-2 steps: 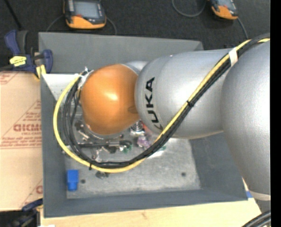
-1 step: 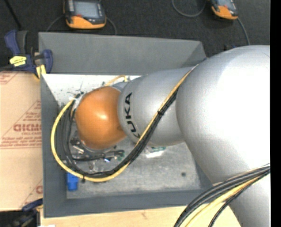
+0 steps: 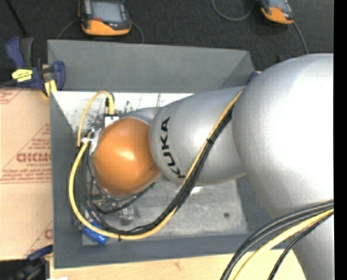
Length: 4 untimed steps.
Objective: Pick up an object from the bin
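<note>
We saw the tool low over the near-left part of the bin, tucked under the arm's orange cover, and we could not tell whether it was wide or narrow. Just beside it, in the near-left corner, lay a small blue thing, close against the yellow cable looping from the wrist. The silver arm covered the bin's right side.

grey metal bin; small blue thing, perhaps loose, in its lower-left corner
</note>
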Each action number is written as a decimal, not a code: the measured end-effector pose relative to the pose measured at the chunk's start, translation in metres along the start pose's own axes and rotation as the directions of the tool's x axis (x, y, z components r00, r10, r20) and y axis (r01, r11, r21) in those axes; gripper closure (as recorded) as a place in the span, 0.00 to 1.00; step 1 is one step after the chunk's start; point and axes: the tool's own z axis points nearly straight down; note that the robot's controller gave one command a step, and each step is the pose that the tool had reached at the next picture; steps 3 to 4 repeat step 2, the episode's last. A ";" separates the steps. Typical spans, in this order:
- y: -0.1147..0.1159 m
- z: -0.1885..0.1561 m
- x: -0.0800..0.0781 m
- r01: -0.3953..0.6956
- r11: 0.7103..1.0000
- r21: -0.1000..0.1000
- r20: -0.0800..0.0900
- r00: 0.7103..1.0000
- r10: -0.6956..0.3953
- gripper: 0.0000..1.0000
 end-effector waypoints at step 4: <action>-0.003 -0.190 0.013 0.040 0.999 0.012 0.005 0.999 -0.040 1.00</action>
